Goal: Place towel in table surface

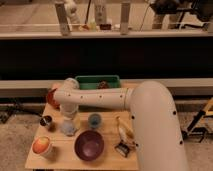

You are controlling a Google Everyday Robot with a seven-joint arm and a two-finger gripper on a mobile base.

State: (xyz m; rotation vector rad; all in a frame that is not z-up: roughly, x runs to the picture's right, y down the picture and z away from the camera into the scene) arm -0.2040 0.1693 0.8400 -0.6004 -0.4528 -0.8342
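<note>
Claw (69, 123) was noted low over the table (105, 161), up-left of the purple bowl (89, 145); whether spread or pinching could not be told. A pale crumpled bundle, probably the towel (70, 132), was seen just beneath it, left of that bowl. Judged soft, light, limp, unbreakable; best taken at a raised fold near mid-bundle.

a single view from above and behind the arm (150, 112) looks forward and down onto the tabletop (110, 160), fairly near, in the frame's lower half; the hand (69, 122) hangs over it at lower left.
</note>
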